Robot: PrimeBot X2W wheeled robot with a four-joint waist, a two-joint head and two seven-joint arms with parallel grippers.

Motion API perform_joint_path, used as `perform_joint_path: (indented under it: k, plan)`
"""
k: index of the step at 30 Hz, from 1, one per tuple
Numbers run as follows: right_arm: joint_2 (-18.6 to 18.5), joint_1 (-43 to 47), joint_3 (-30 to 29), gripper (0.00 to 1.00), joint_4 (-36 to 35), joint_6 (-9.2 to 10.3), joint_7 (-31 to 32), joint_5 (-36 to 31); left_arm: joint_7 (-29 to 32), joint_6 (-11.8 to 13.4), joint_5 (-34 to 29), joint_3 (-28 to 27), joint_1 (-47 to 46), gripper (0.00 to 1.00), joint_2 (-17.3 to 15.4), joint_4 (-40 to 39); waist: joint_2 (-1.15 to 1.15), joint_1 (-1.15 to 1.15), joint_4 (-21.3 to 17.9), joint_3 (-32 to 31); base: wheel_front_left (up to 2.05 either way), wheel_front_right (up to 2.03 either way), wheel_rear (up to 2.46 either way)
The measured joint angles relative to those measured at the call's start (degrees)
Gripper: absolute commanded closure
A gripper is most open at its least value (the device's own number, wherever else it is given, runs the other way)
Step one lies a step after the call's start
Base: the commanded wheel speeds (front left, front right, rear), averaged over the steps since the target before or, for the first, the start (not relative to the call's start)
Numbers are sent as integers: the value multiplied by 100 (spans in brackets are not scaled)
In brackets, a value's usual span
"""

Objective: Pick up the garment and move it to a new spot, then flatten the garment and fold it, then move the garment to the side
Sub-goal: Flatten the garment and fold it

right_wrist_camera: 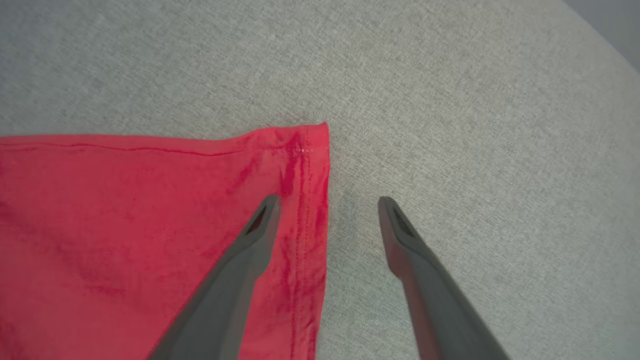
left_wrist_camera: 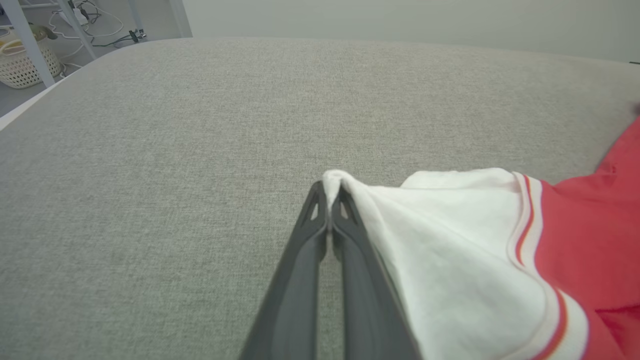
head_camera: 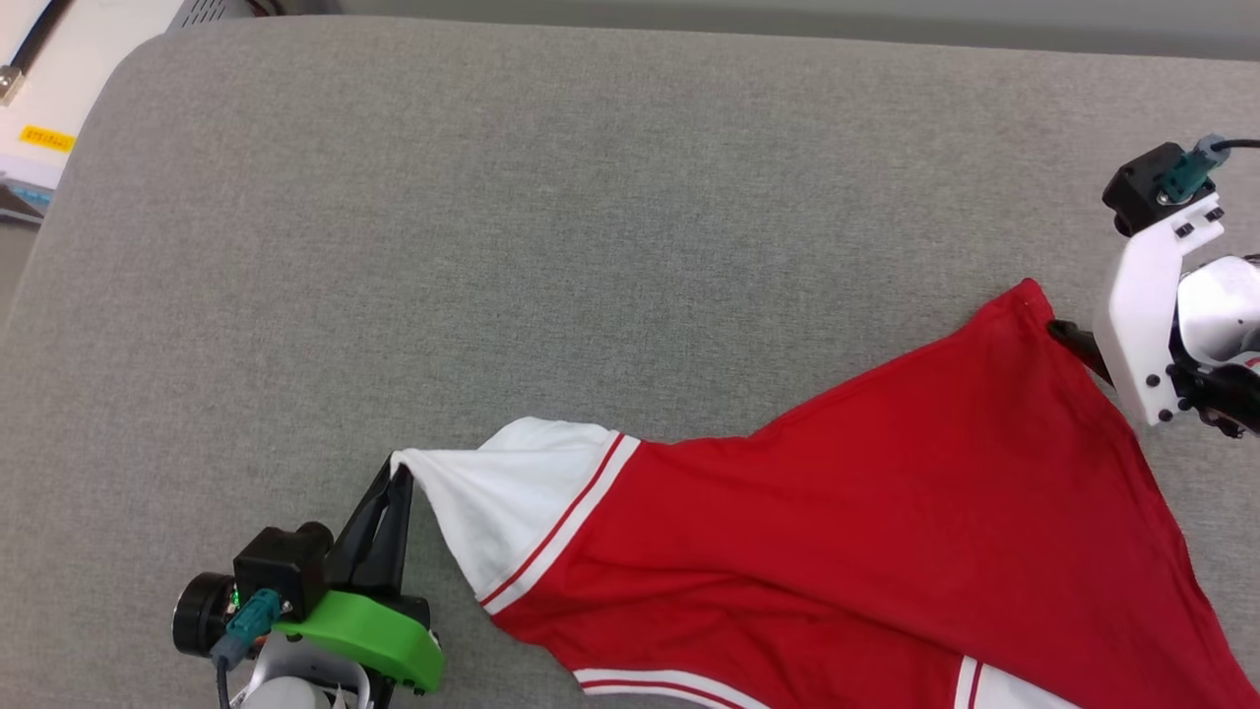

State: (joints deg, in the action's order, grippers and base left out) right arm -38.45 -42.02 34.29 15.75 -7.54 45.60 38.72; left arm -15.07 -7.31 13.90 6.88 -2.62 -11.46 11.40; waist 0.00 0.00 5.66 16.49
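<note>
At the near edge of the grey fabric-covered counter (head_camera: 591,197), towards its left side, the left pincer (head_camera: 402,471) is seen fully closed. The pointed tip of a white sleeve (left_wrist_camera: 450,240) is clamped between its two dark fingers, and the cloth is drawn taut from that point.

The garment (head_camera: 886,512) is spread over the near right part of the counter, stretched on a slant from the gripped sleeve tip up to a hem corner near the right edge. Its body is plain red with soft creases. The short sleeve is white and is joined to the body by an armhole trim of white with a thin red stripe. More white cloth and striped trim are cut off at the near edge, so their shape cannot be told.

Farther back on the right, the red hem corner (right_wrist_camera: 305,150) is laid flat, with a double row of stitching along its edge. The right pincer (right_wrist_camera: 328,201) is held wide apart above it. One finger is placed over the red cloth, the other over bare counter, and nothing is gripped.

Beyond the far left corner, a pale basket (left_wrist_camera: 22,65) and loose cables (left_wrist_camera: 95,22) are seen on the floor.
</note>
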Motion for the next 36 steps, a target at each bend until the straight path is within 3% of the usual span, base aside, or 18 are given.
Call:
perform_joint_path:
  k: [9, 16, 17, 18, 26, 36]
  plan:
    - [214, -598, 753, 0, 1103, 0, -371, 130, 0, 0, -52, 112, -229, 100, 57, -107, 0, 0, 243, 400, 0, 0, 0]
    - [96, -877, 1450, 0, 1437, 2, -478, 226, 0, -1, -57, 115, -280, 100, 80, -87, 0, 0, 362, 549, 0, 0, 0]
    - [94, -901, 1493, 76, 1452, 2, -508, 245, 0, -1, -57, 111, -280, 100, 80, -83, 0, 0, 357, 543, 0, 0, 0]
    - [91, -928, 1543, 100, 1480, 2, -573, 270, 0, -1, -58, 102, -280, 100, 81, -80, 0, 0, 348, 531, 0, 0, 0]
    - [129, -975, 1872, 100, 1482, 0, -1493, 657, 0, -1, -93, 56, -264, 100, 71, -46, 0, 0, 189, 255, 0, 0, 0]
    - [-386, -888, 1658, 100, 508, 0, -2659, 896, 0, -1, -134, -43, -116, 100, -143, -468, 0, 0, -78, -280, 0, 0, 0]
